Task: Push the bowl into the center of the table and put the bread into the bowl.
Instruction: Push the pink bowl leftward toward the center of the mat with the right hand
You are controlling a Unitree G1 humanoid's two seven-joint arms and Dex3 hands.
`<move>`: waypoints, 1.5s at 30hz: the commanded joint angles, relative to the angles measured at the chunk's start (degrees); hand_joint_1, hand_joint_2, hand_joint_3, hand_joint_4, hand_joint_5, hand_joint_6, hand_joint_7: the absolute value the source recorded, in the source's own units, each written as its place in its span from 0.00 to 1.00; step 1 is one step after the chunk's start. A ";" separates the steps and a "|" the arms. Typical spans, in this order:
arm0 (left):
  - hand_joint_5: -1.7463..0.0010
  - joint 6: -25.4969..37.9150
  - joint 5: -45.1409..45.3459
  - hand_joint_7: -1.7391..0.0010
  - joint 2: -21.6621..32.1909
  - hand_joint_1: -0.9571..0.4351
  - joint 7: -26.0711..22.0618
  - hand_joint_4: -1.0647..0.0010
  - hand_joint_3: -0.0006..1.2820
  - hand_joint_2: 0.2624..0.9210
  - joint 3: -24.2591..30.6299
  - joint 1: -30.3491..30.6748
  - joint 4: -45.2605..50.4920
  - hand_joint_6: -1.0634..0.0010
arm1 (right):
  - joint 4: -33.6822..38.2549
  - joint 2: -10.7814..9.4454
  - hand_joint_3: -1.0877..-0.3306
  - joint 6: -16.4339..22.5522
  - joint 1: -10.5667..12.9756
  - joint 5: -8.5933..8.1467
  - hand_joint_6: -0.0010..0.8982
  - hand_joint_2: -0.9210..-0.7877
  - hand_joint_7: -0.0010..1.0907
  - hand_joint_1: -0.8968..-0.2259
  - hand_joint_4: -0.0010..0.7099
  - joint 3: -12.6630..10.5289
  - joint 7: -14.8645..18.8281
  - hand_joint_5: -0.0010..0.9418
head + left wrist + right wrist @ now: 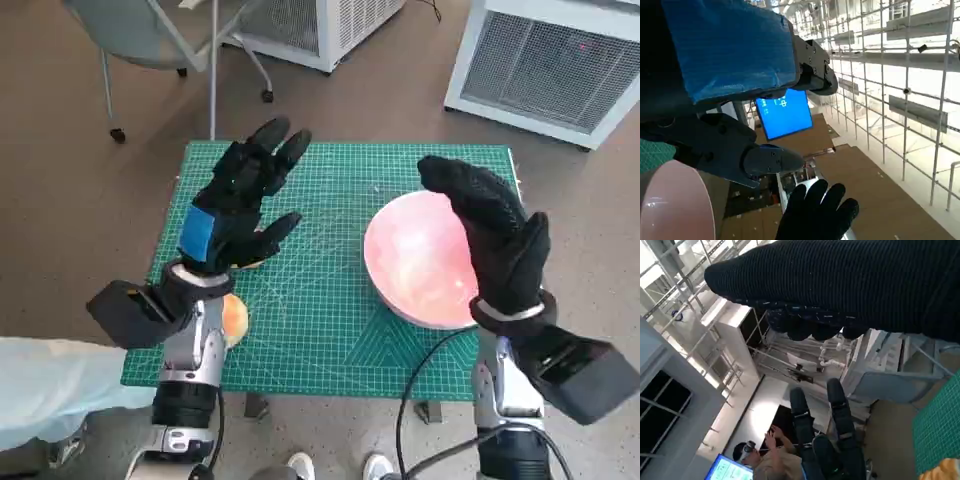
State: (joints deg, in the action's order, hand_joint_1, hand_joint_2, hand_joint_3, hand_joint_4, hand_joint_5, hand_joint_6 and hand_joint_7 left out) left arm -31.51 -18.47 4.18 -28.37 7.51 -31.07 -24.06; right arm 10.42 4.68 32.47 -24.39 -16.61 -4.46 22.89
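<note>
Holding both hands up and spread, we grip nothing: left hand point(240, 205), right hand point(492, 238). Our pink bowl point(415, 262) sits on the right side of the surface point(330, 330), not yet centered. The bread point(234, 317) waits by our left wrist.

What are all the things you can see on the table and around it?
bowl: one, pink, right part of the mat, partly under the right hand.
bread: one, orange-tan, near left edge, mostly hidden by the left arm.
cutting mat: one, green, covers the table.
chair: one, grey, beyond the table.
white units: two, on the floor behind.
person: one, seated by a blue screen.
left hand: black, blue tape, fingers spread.
right hand: black glove, above the bowl.
</note>
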 commanded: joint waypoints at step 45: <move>1.00 0.32 1.26 0.82 0.48 0.42 1.00 0.67 0.28 1.00 -0.63 -0.06 0.76 0.77 | 1.50 4.37 0.54 -0.78 1.33 -2.35 0.00 0.00 0.36 0.47 0.18 -5.95 -0.50 0.00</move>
State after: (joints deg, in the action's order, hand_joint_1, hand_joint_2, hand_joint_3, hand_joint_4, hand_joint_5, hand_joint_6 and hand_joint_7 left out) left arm -31.32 -17.70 4.39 -27.53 7.09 -31.20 -23.97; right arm 9.74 7.88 31.18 -23.84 -18.31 -8.16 22.86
